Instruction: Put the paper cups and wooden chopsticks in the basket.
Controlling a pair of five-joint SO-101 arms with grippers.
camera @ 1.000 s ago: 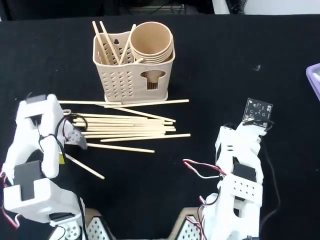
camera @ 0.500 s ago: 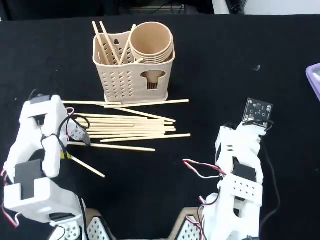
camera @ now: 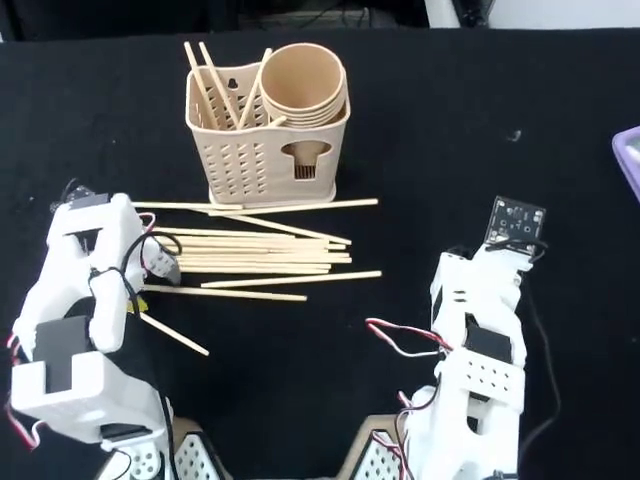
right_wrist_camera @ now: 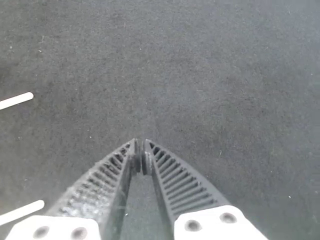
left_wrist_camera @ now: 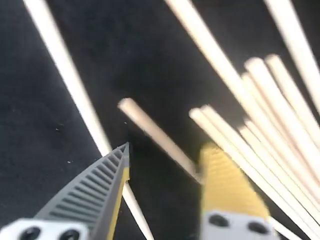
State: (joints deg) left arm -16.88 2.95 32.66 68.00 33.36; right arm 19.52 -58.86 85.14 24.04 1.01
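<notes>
A beige perforated basket [camera: 262,160] at the table's back holds stacked paper cups [camera: 304,84] and a few wooden chopsticks [camera: 210,82]. Several more chopsticks [camera: 255,255] lie in a loose pile in front of it. My left gripper [camera: 160,268] is open low over the pile's left ends; in the left wrist view one chopstick end [left_wrist_camera: 150,131] lies between its fingertips [left_wrist_camera: 165,160], with the pile [left_wrist_camera: 270,120] beside it. The right gripper [right_wrist_camera: 140,155] is shut with nothing in it, over bare black cloth at the right [camera: 515,228].
One chopstick [camera: 172,334] lies apart, slanted, near the left arm. A purple object [camera: 628,155] pokes in at the right edge. The black cloth between the arms and right of the basket is bare.
The left arm has crept forward and right toward the pile's ends, and its fingers now straddle a chopstick end. The right arm has not moved.
</notes>
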